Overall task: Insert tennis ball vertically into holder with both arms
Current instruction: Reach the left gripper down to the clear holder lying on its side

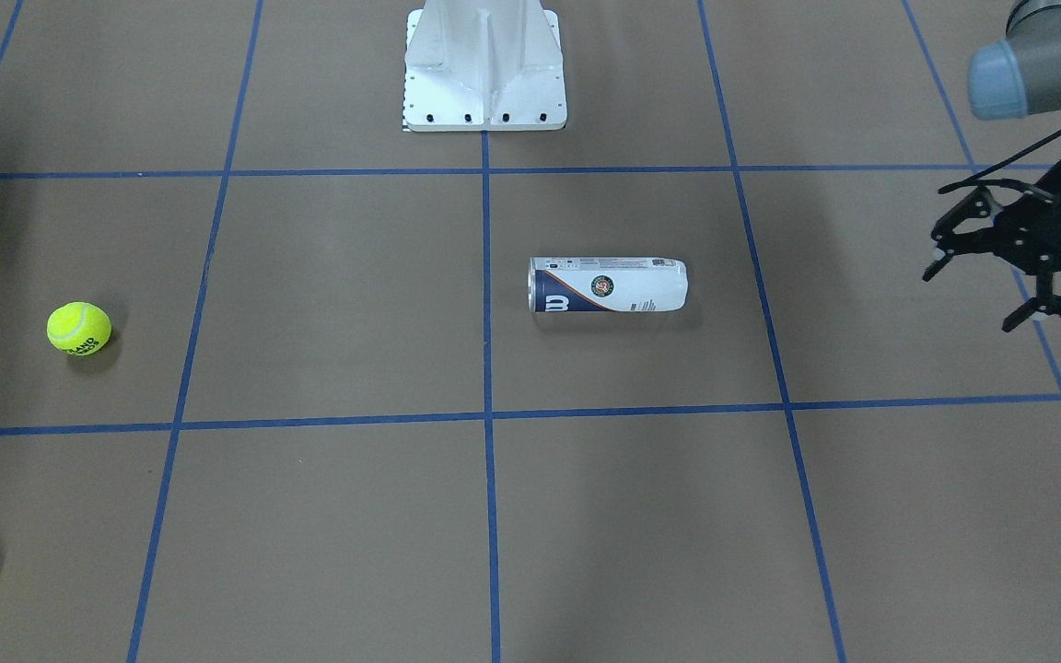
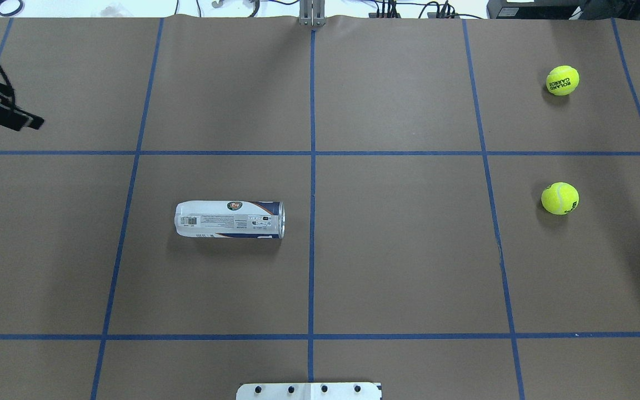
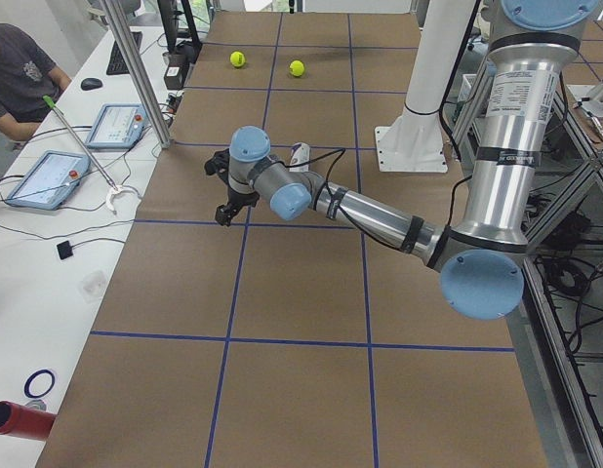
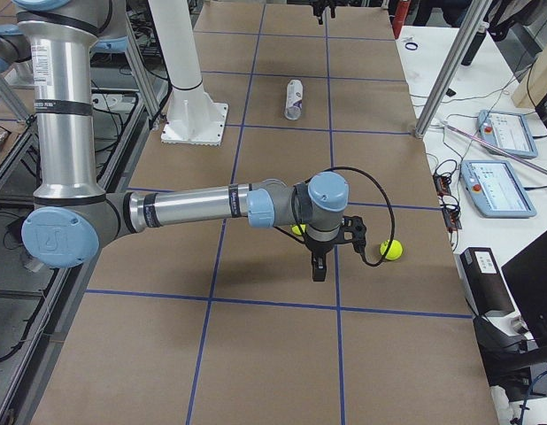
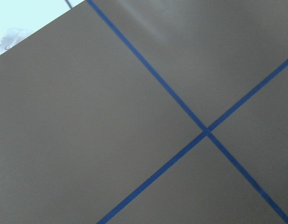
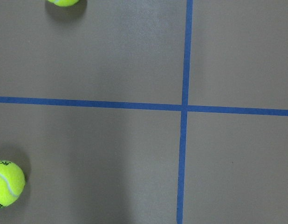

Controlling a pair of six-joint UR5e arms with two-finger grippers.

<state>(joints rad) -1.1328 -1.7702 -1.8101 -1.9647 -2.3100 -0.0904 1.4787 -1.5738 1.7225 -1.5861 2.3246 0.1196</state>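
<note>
Holder: lies on its side, just left of the bench centre.
Left gripper: fingers spread, empty, above the left edge.
Right gripper: near the balls; fingers spread, empty.
Far ball, near ball: by the right edge.

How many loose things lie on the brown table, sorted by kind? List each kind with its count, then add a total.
Yellow-green felt tennis balls: 2
Clear plastic tube-shaped tennis-ball can with a white and navy label, lying on its side: 1
Total: 3
</note>
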